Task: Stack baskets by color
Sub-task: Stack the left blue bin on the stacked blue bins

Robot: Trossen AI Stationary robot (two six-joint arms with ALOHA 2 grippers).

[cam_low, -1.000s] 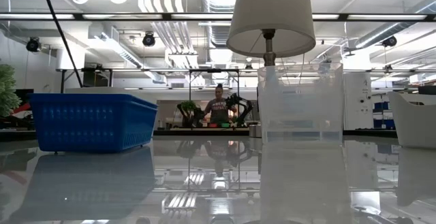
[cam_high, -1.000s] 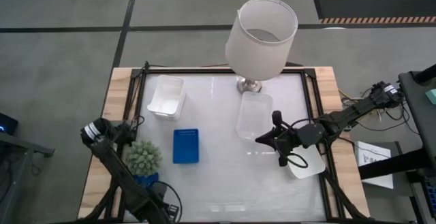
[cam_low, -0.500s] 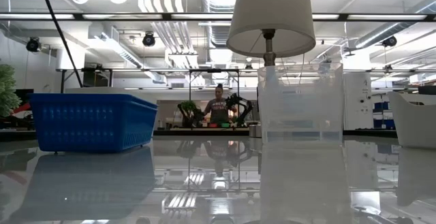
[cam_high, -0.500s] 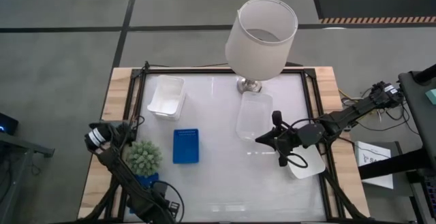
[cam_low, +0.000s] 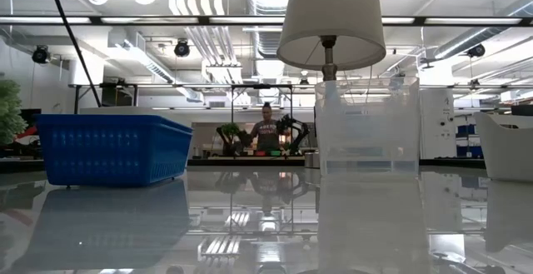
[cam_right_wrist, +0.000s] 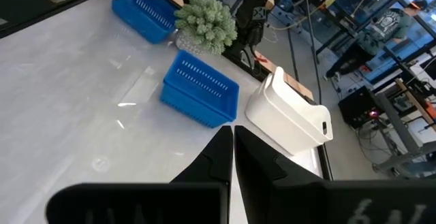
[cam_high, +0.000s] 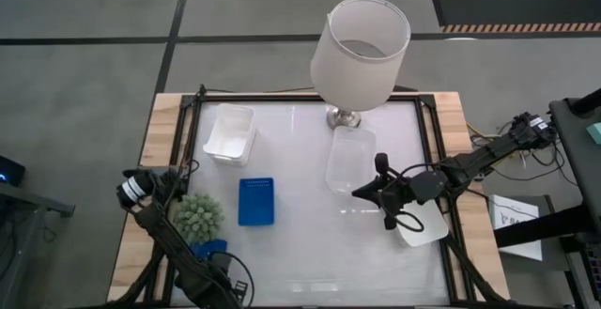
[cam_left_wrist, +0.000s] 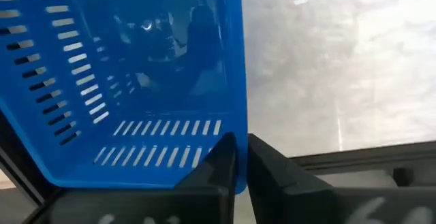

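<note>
One blue basket (cam_high: 255,201) lies flat on the table left of centre. A second blue basket (cam_left_wrist: 136,67) sits at the near left corner beside the spiky green plant (cam_high: 197,219). My left gripper (cam_left_wrist: 242,163) is down on it and shut on its wall. A white basket (cam_high: 230,132) rests at the far left and a clear basket (cam_high: 349,157) by the lamp's foot. Another white basket (cam_high: 423,226) lies near the right edge. My right gripper (cam_high: 360,193) hangs shut and empty above the table, just near of the clear basket. My left gripper pinches a side wall's rim (cam_left_wrist: 239,142) of the blue basket, close to a corner. One finger (cam_left_wrist: 219,166) is inside the basket and one (cam_left_wrist: 272,173) outside. The fingers come from above, pointing steeply down. Whether the basket is lifted does not show.
A large white lamp (cam_high: 362,41) stands at the far middle, its shade overhanging the table. Black frame rails (cam_high: 188,140) run along the table's sides. Bare white tabletop (cam_high: 310,243) lies between the baskets at the near middle. A person (cam_low: 267,132) stands far behind the table.
My left arm has sunk a little toward the near left corner, down beside the plant onto the blue basket there. The baskets on the table and my right arm have kept still.
</note>
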